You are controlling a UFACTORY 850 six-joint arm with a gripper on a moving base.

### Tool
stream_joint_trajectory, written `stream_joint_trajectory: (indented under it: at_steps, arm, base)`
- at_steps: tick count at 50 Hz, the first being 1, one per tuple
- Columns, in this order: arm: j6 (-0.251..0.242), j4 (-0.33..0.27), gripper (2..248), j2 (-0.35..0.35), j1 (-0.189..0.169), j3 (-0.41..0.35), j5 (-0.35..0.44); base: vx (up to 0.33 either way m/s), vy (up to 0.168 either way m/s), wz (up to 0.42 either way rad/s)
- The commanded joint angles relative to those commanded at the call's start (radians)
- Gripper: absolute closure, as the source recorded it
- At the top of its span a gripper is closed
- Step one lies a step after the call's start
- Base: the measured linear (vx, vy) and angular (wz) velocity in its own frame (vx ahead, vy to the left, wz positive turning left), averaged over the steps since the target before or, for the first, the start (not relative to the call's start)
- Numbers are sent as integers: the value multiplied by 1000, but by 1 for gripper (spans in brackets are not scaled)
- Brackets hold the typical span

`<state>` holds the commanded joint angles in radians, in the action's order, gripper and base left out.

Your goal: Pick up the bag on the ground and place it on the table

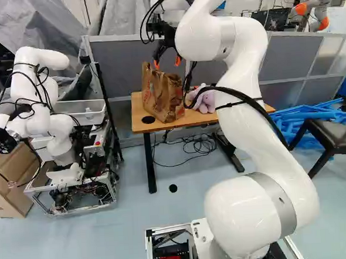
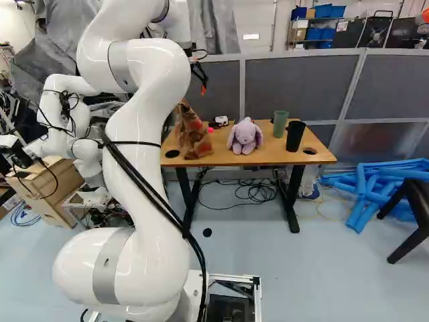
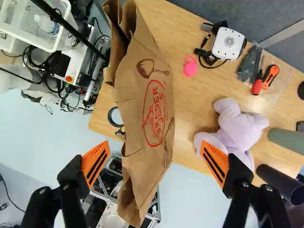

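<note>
Above the table, my gripper (image 1: pixel 167 60) hangs over the bag, its fingertips a little higher than the bag's top. The brown paper bag (image 1: pixel 162 96) stands at the near left part of the wooden table (image 1: pixel 138 117). In the wrist view the gripper (image 3: pixel 155 161) is wide open, with one orange pad on each side of the bag's line. The bag (image 3: pixel 154 104) lies ahead of and between the fingers, and neither pad touches it. Its underside is hidden.
A purple plush toy (image 2: pixel 245 136) sits beside the bag, with a green cup (image 2: pixel 280 124) and a black cup (image 2: pixel 295 136) farther along. Small tools and a white device (image 3: pixel 228 43) lie on the tabletop. Another robot (image 1: pixel 45 108) stands left; a chair (image 1: pixel 332 136) is right.
</note>
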<state>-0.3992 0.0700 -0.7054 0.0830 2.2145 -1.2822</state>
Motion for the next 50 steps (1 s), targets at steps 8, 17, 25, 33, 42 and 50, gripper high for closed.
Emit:
stream_joint_trajectory:
  at_steps: [8,17,25,33,42,50]
  arm:
    - [0,0,3,1,0,-1,0]
    - [0,0,3,2,0,-2,0]
    - [0,0,3,2,0,-2,0]
    - [0,0,3,2,0,-2,0]
    - [0,0,3,2,0,-2,0]
    - [0,0,3,2,0,-2,0]
  base:
    - [0,0,0]
    - [2,2,11]
    - [-73,-5,2]
    - [-148,-1,3]
    - [-186,-3,0]
    - [-180,-4,0]
